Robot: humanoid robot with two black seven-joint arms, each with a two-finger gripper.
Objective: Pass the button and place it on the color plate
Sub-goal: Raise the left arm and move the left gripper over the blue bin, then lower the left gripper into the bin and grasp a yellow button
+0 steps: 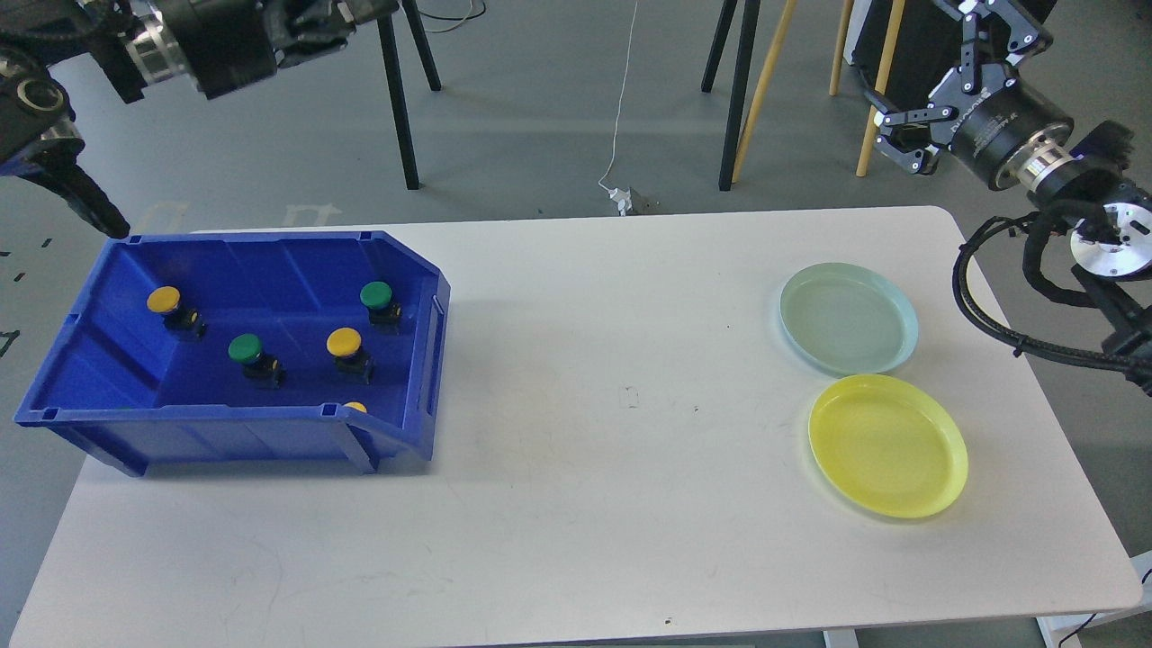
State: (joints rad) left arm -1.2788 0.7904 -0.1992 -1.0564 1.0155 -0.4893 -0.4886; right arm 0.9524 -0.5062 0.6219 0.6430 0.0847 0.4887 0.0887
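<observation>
A blue bin [432,306] stands at the table's left. In it are two green buttons [244,348] [375,294], two yellow buttons [164,300] [343,342], and a third yellow button [355,407] half hidden behind the front wall. A pale green plate [848,318] and a yellow plate [887,445] lie empty at the right. My left gripper [346,16] is high above and behind the bin, dark and cut off by the top edge. My right gripper [922,72] is open and empty, high beyond the table's far right corner.
The white table [594,450] spans between the bin and the plates. Black tripod legs [400,108] and wooden poles [760,90] stand on the floor behind the table's far edge.
</observation>
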